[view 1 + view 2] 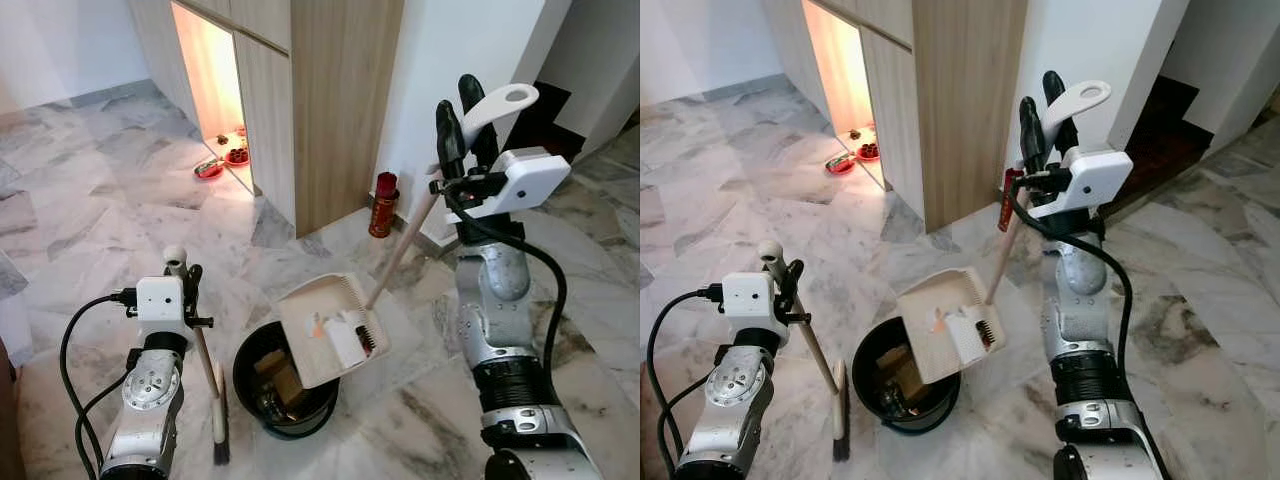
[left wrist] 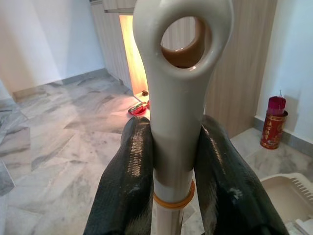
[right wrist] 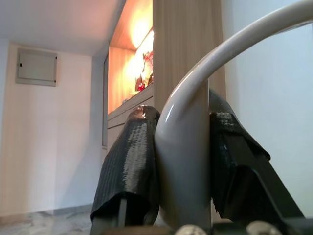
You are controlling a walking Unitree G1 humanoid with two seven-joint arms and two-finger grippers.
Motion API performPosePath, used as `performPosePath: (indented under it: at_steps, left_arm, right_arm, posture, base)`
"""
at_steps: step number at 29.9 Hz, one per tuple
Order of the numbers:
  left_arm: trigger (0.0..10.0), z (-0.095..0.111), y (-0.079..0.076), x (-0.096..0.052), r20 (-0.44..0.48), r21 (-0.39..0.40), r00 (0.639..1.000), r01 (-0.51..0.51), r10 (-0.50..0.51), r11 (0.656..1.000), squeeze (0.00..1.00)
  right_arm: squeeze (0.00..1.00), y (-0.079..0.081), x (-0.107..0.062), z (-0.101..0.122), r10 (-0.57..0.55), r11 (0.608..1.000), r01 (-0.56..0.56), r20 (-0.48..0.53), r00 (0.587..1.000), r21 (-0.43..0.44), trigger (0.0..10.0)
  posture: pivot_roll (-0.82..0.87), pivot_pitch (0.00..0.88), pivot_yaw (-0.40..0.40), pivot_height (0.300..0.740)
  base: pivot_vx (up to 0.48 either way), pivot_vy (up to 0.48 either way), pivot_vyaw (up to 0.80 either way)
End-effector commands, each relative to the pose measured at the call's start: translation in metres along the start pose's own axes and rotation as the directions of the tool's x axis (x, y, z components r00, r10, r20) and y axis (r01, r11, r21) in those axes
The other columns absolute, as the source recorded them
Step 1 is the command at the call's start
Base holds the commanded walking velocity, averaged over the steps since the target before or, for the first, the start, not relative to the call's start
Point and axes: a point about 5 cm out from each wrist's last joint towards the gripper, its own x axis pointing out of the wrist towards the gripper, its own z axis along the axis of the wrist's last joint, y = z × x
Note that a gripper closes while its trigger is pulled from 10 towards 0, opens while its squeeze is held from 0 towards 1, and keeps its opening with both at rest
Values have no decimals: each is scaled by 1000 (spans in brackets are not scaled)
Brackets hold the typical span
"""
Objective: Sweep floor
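So the floor (image 1: 90,190) is grey-veined marble all over, and the biggest thing standing on it is a tall wooden cabinet (image 1: 340,100) with a lit-up niche (image 1: 215,80) at floor level, glowing orange, with a couple of red dishes (image 1: 210,168) sitting at its mouth. A white wall (image 1: 460,50) runs off beside the cabinet, and right at its foot there's a red canister (image 1: 382,205) holding what look like sticks, pretty near the dustpan's handle. Over on the right is a dark doorway (image 1: 545,110) behind the arm. Down in front, between the two arms, sits a black round bin (image 1: 262,385) with some brownish cardboard-looking scraps in it, can't tell exactly what. The cream dustpan (image 1: 315,315) is tilted over the bin's rim, mouth angled down toward it, with a bit of white paper and small orange and dark bits still lying in the pan. Its long handle (image 1: 400,250) slants up to the right tool (image 1: 462,115), whose two black fingers are clamped tight on the white looped grip up near the top. The left tool (image 1: 180,270) is squeezed shut around the top of the broom (image 1: 215,400), just under the handle's hanging loop, and the broom hangs nearly straight down beside the bin, bristles at the floor, just left of the bin and not touching the dustpan.
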Motion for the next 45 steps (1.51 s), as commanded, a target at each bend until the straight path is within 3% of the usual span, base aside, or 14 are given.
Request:
performPosePath:
  at_steps: [1,13,26,30,45]
  left_arm:
    - [10000,10,1,3,58,-5,998,2,-1,1000,0]
    - [10000,10,1,2,59,-6,998,-1,2,1000,0]
    - [10000,10,0,1,60,-11,998,-2,2,1000,0]
    - [10000,10,1,0,59,-11,998,-5,6,1000,0]
    - [10000,10,2,0,61,-10,998,-9,9,1000,0]
  right_arm:
    - [0,7,8,13,24,1000,-22,86,996,-22,10000]
    - [0,29,2,11,99,993,-91,111,989,-80,10000]
    - [0,38,0,12,101,992,-91,130,986,-83,10000]
    - [0,48,0,13,179,977,-158,145,973,-142,10000]
    - [0,52,0,16,187,969,-152,176,966,-192,10000]
  posture:
    - [75,0,-16,740]
    - [87,0,-25,740]
    - [90,0,-33,740]
    - [90,0,-35,740]
    - [97,0,-39,740]
  base:
    - [0,0,0]
    - [0,0,0]
    - [0,0,0]
    - [0,0,0]
    - [0,0,0]
